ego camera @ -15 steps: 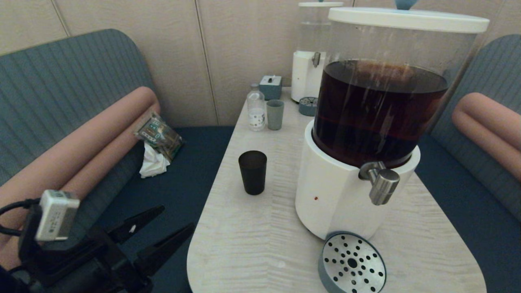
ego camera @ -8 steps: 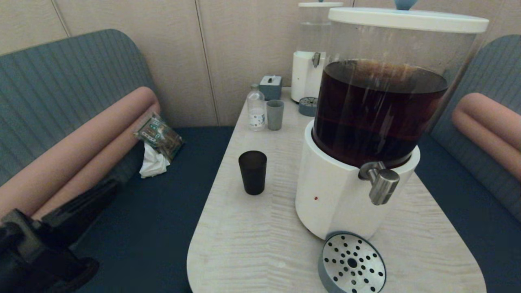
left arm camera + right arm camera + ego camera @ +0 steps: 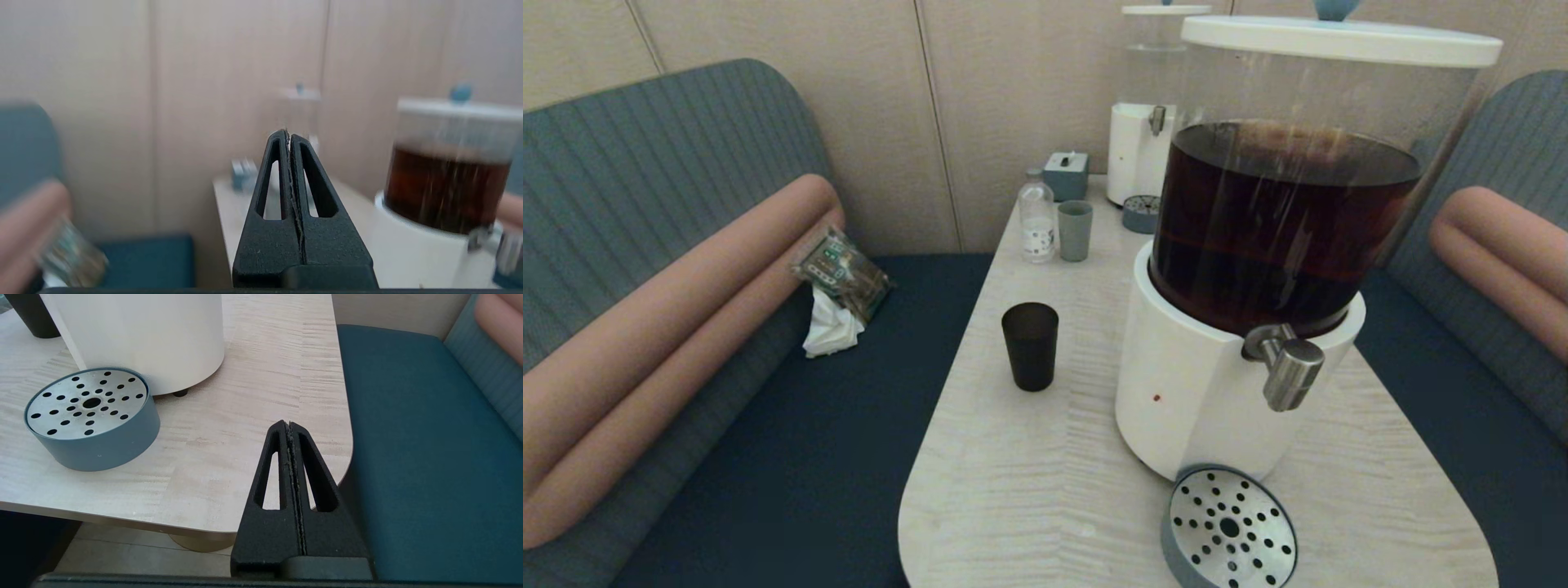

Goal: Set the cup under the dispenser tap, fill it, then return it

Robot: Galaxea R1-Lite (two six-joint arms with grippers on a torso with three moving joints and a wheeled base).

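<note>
Table point(image 3: 1013, 490): pale wood; set between blue seats
Cup point(image 3: 1030, 345): stood upright, left of the big dispenser point(image 3: 1217, 392); well apart from the tap point(image 3: 1286, 366)
Left gripper point(image 3: 289, 141): pressed together; nothing held
Right gripper point(image 3: 289, 430): pressed together; kept by the table's near corner

Matt cup point(image 3: 1030, 346); brushed-metal tap point(image 3: 1289, 365).

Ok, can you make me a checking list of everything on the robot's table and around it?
Surface: pale wood table, dry.
Job's things: black cup upright, left of the big dispenser; dispenser tap over the drip tray, nothing under it.
Clutter: grey-green cup, small bottle, small box, second dispenser at the back.
Grippers: left gripper shut, empty, off the table; right gripper shut, empty, over the table corner.
Cables: nothing seen.
Surroundings: bench seats; packet and tissue on the left seat.
</note>
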